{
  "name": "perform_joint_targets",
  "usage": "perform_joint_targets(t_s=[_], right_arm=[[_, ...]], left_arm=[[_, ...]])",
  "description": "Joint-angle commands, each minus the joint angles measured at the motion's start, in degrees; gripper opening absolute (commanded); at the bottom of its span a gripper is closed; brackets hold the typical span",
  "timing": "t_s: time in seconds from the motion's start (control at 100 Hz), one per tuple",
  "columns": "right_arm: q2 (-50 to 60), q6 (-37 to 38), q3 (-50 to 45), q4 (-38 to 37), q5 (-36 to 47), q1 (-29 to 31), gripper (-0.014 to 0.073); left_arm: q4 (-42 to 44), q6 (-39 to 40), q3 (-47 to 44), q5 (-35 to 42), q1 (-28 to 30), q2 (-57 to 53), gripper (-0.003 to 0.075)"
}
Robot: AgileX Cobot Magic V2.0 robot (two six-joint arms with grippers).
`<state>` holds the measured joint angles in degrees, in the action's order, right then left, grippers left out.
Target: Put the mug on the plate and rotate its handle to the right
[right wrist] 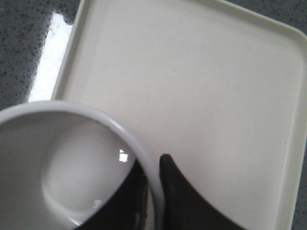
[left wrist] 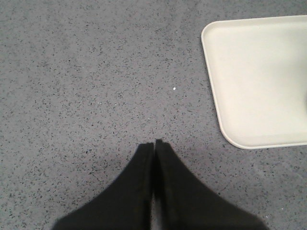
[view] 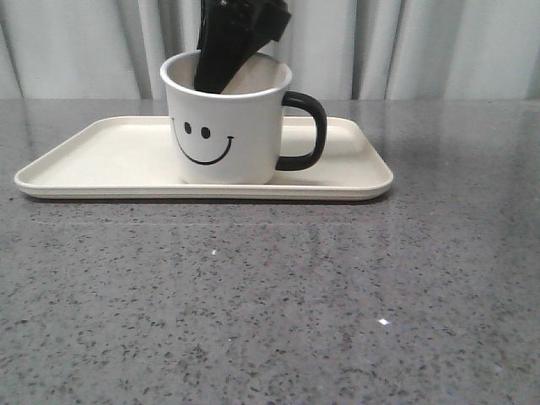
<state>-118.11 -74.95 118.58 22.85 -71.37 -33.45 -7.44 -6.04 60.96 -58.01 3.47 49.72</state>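
Note:
The white mug (view: pixel 224 126) with its black smiley face stands upright on the cream plate (view: pixel 110 152), near the plate's middle. Its black handle (view: pixel 308 131) points to the right in the front view. My right gripper (view: pixel 226 59) comes down from above and is shut on the mug's far rim, one finger inside the cup and one outside. The right wrist view shows the mug (right wrist: pixel 62 163), the plate (right wrist: pixel 201 96) and the right gripper (right wrist: pixel 152 165) pinching the rim. My left gripper (left wrist: pixel 154 143) hangs shut and empty over the table, beside a corner of the plate (left wrist: pixel 259 81).
The grey speckled table (view: pixel 270 295) stretches in front of the plate and on both sides of it. A pale curtain (view: pixel 439 42) closes off the back.

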Motion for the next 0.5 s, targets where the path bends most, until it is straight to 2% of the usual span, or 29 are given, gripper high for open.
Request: perform_joint_targets(t_s=[0.0, 0.27, 0.49], right_arm=[[2.9, -0.7, 1.5, 2.1, -5.1, 0.0, -0.0063], [2.9, -0.6, 1.5, 3.4, -5.1, 0.0, 0.0059], [2.9, -0.6, 1.5, 3.5, -5.1, 0.0, 0.0062]], left_arm=[[-1.2, 0.0, 1.4, 3.8, 0.2, -0.4, -0.0020], [-1.6, 0.0, 1.4, 3.8, 0.2, -0.4, -0.0020], [-1.6, 0.0, 1.4, 3.8, 0.2, -0.4, -0.0020]])
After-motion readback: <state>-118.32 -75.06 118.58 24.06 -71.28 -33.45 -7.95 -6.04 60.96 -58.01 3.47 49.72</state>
